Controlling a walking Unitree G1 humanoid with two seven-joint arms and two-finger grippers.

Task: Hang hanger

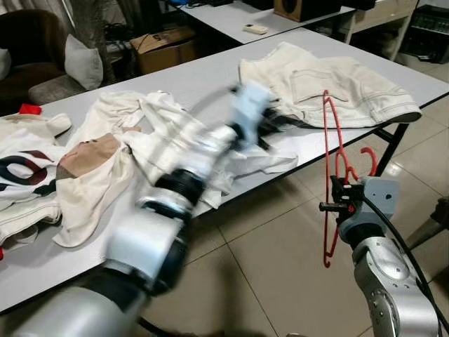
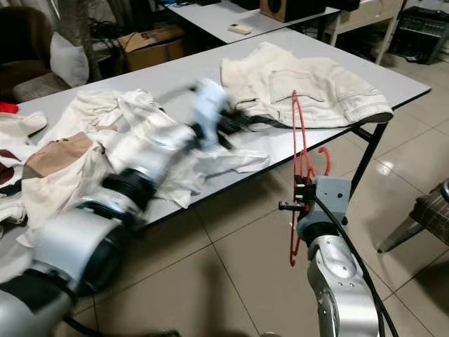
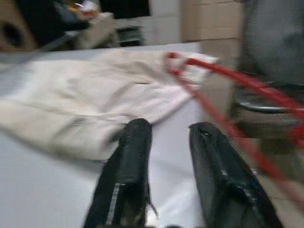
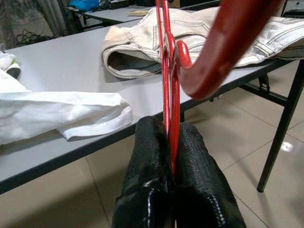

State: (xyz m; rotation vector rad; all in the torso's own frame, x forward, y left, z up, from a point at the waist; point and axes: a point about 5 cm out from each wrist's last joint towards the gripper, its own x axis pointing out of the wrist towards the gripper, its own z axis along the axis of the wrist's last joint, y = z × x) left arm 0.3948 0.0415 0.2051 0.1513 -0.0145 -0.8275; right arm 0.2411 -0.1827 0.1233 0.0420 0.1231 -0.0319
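Red hanger (image 1: 335,165) pinched tight between the fingers of the right gripper (image 4: 170,142), held up over the floor just off the table's (image 1: 203,77) front edge. Left gripper (image 3: 166,156) spread apart above the table near the cream trousers (image 1: 337,84), blurred. Hook seen up close from the right wrist.

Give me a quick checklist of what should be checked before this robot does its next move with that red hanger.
1. Hanger held firmly: ok. The right gripper has its jaws closed on the red hanger.
2. Hanger clear of the table: ok, it hangs beside the edge, above the floor.
3. Left gripper free: ok, jaws open, nothing between them, over the table near the cream trousers.
4. Left arm steady: not ok, it is blurred.
5. Rail or hook to hang it on: cannot tell.
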